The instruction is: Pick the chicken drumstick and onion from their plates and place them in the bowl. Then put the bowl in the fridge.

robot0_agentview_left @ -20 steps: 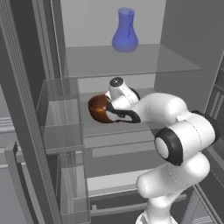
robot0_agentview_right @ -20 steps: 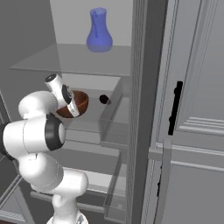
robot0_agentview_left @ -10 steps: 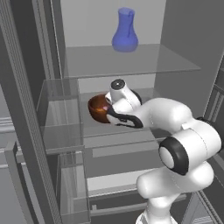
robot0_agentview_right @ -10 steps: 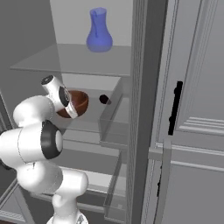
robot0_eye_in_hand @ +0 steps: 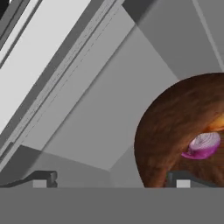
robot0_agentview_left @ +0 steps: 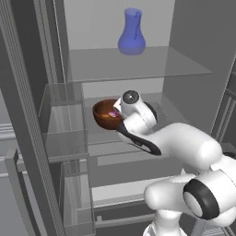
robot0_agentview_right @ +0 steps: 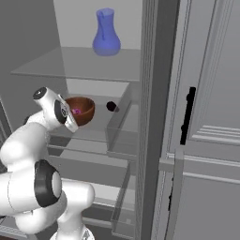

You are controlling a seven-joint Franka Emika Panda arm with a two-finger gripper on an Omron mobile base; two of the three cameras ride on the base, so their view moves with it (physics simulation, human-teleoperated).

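Observation:
The reddish-brown bowl stands on the middle glass shelf of the fridge. The pink-purple onion lies inside it. Beside the onion, an orange-brown sliver at the frame edge is the chicken drumstick. My gripper is open at the bowl's near rim, fingers wide apart. One fingertip sits in front of the bowl's wall and the other over bare shelf. The plates are out of view.
A blue vase stands on the upper shelf. A small dark round thing sits right of the bowl. Clear bins flank the shelf on the left, and the dark fridge frame rises on the right.
The arm's elbow has swung lower and to the right while the hand stays by the bowl's rim. The bowl has not moved on the shelf.

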